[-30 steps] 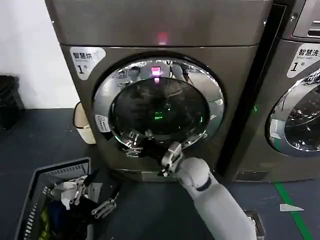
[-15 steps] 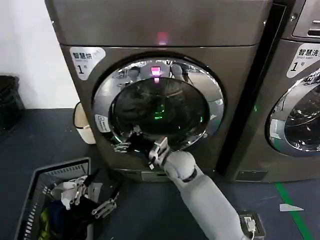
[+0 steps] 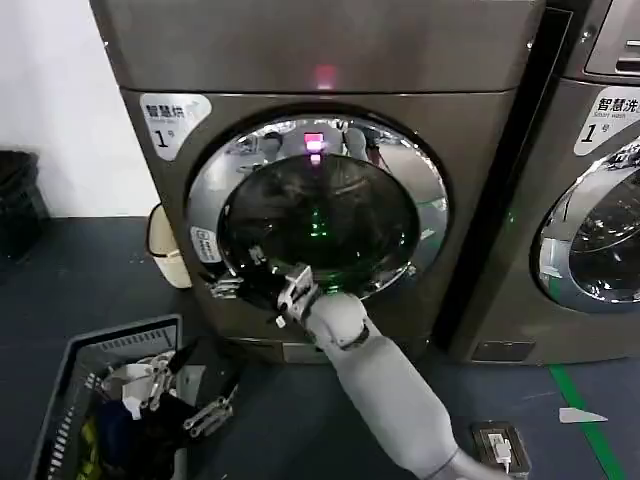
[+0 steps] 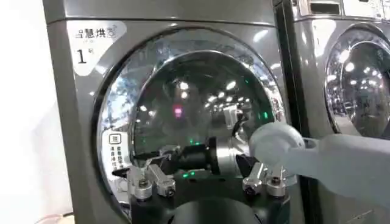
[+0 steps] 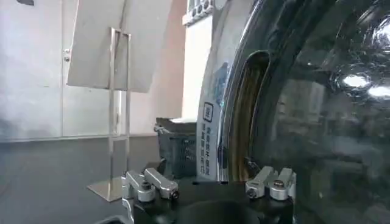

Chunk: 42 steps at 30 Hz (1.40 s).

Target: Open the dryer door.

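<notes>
Right pincer (image 3: 240,282) spread, now shifted leftward to seven o'clock on round chrome-rimmed dark glass dryer door (image 3: 318,205), near its recessed handle slot (image 5: 244,115); door shut on grey-steel machine; grasp seemingly imminent; left pincer (image 4: 204,182) spread, idle.

The dryer door (image 3: 318,210), round with dark glass and a chrome ring, sits shut in the grey dryer's (image 3: 320,60) front.

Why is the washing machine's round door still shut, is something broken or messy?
Nothing looks broken or spilled. The dryer door sits closed and straight, and the right gripper is at its lower left edge. Clothes lie piled in the laundry basket.
</notes>
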### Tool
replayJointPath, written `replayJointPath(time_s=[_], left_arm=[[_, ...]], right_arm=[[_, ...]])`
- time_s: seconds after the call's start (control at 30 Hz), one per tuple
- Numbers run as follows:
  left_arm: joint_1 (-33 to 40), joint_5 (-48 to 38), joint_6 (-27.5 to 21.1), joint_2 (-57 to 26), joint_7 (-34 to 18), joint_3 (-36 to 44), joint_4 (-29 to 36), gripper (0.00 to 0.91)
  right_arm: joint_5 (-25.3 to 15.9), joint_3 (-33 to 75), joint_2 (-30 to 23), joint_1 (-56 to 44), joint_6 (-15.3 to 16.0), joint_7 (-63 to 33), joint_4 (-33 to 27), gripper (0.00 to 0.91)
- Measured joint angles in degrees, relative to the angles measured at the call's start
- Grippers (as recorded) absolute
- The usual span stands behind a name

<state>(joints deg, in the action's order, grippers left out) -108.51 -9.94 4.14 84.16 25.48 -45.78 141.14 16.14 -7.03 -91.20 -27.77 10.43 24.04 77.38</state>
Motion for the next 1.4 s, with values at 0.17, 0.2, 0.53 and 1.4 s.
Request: replayJointPath(time_s=[0.17,0.2,0.53,1.4], left_arm=[[-0.17,0.03,0.16,-0.05,-0.07,-0.05,-0.23,0.907],[-0.17,0.04,0.17,0.00,-0.08,-0.02,-0.22,0.907],[0.24,-1.12,-0.11,0.00,-0.02,-0.25,-0.37,0.907],[13.48,-23.86,-8.62,-8.63,-0.35,-20.41,-10.94,0.907]], right_arm=[[-0.35,-0.16,-1.00,0.44,-0.27,0.17,-1.61,0.907],[-0.35,-0.30,-1.02,0.59,-0.30,0.19,-1.81,0.907],[3.52,0.35,-0.99,1.12,0.72,4.55,-1.72,0.907],[9.32,-0.56,9.10,-4.53,1.54,24.56,10.49,0.907]])
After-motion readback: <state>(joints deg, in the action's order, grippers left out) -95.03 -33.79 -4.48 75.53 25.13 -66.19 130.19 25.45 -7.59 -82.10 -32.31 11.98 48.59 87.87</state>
